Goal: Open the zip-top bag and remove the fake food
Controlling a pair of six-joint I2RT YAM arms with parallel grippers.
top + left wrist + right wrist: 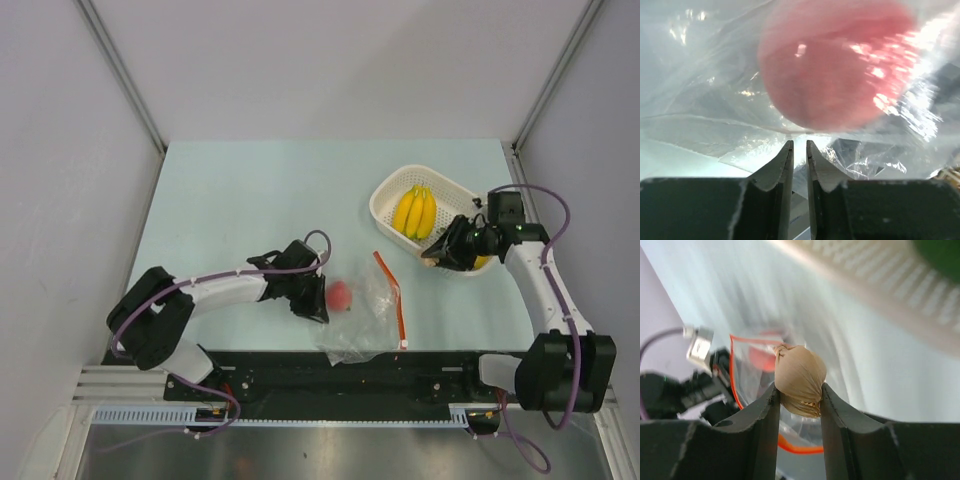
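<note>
One piece in hand: the right gripper (799, 388) is clamped on a small tan, wrinkled, garlic-like toy piece (799, 380), pinched at the fingertips.
Right arm's place: just beside the near rim of the white perforated plastic basket (385, 205), not plainly over it.
Basket contents: a yellow plastic banana bunch (415, 212); other pieces are mostly hidden by the arm.
Left gripper (799, 146): jaws drawn almost together, holding nothing, right at the crinkly clear plastic zip-top bag (365, 322).
Bag's place: flat on the pale table (250, 200) between the arms, its thin red zip strip (392, 288) facing the basket, mouth apparently parted.
Left in the bag: a round red toy fruit (835, 65), right in front of the left fingers.
Step, as I judge it: unloading, with neither arm holding the bag.
Next move calls for: carrying the tan piece over the rim and letting go.
</note>
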